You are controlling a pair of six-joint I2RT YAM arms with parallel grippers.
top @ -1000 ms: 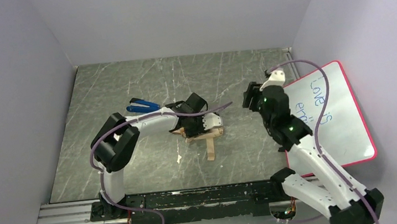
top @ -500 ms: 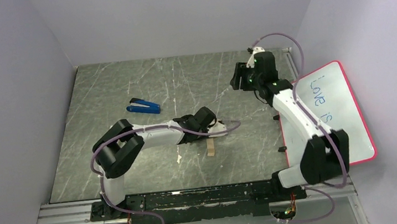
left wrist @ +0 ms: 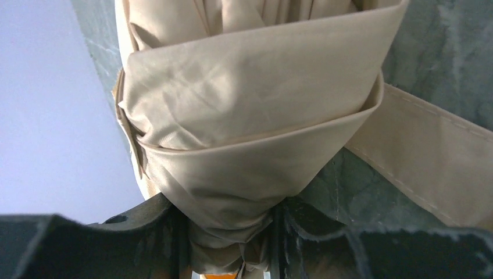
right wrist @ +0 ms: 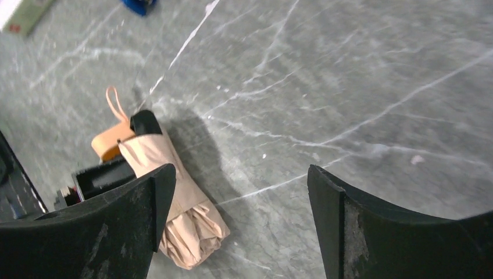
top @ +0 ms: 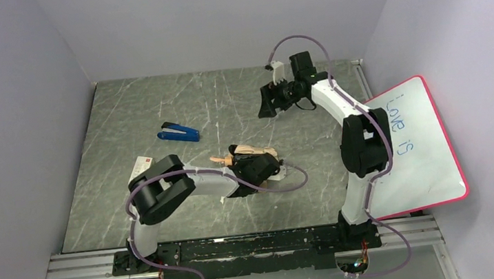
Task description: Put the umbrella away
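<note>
The umbrella (top: 249,154) is folded into a cream-beige bundle and lies mid-table, its tan wooden handle (top: 221,159) pointing left. My left gripper (top: 257,169) is shut on the bundle's fabric next to the handle. In the left wrist view the wrapped canopy (left wrist: 250,116) fills the frame, pinched between my jaws at the bottom, and its beige strap (left wrist: 424,157) lies loose to the right on the table. My right gripper (top: 269,102) is open and empty above the far middle of the table. In the right wrist view the umbrella (right wrist: 180,215) and its handle (right wrist: 110,142) lie below and left of my right gripper (right wrist: 239,180).
A blue stapler (top: 178,132) lies left of centre. A small white and red card (top: 140,168) lies near the left arm's elbow. A pink-framed whiteboard (top: 414,143) with writing leans at the right edge. Grey walls enclose the marble table (top: 157,100).
My right arm swung from the right side to the far middle of the table. My left gripper turned the umbrella; the handle now points left.
</note>
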